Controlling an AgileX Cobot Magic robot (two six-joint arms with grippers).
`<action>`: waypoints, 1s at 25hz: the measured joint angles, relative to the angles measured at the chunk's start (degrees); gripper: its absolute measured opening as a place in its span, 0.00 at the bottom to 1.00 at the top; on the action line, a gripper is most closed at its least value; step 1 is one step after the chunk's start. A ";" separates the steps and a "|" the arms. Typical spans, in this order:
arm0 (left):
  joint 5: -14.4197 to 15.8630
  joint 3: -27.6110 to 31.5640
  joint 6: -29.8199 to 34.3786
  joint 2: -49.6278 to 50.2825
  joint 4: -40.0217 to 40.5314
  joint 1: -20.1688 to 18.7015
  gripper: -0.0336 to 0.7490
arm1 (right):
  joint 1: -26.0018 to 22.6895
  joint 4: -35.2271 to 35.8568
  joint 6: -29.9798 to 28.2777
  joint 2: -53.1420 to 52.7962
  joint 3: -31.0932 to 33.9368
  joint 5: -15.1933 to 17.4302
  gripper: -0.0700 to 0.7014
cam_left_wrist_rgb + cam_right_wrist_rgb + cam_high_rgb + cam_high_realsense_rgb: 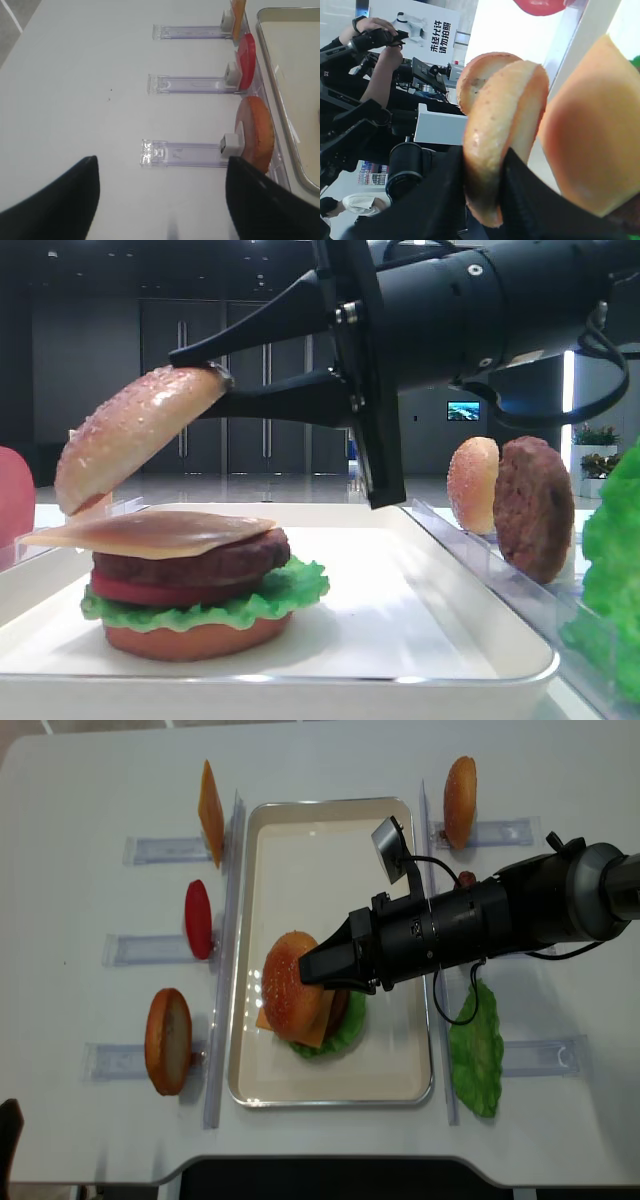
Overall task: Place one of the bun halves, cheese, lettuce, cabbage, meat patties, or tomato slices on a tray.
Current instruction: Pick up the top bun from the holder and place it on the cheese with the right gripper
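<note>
You see a white table (90, 1140); behind it, dark wall panels (200, 390) and a lit screen (463, 411) at 3 o'clock.

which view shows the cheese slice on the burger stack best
The low exterior high view: the thin pale yellow-orange cheese slice lies on the patty in full profile. The right wrist view shows it blurred; overhead only a corner peeks out; the left wrist view misses it.

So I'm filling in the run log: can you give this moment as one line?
right gripper: shut on top bun half | bun: tilted above cheese, stack on tray | left gripper: open, over bare table
</note>
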 joint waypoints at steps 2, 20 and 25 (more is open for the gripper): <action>0.00 0.00 0.00 0.00 0.00 0.00 0.81 | 0.00 0.00 -0.10 0.00 0.00 -0.14 0.30; 0.00 0.00 0.00 0.00 0.00 0.00 0.81 | 0.00 0.00 -0.22 0.00 0.00 -1.00 0.30; 0.00 0.00 0.00 0.00 0.00 0.00 0.81 | 0.00 0.00 -0.22 0.00 0.00 -1.06 0.30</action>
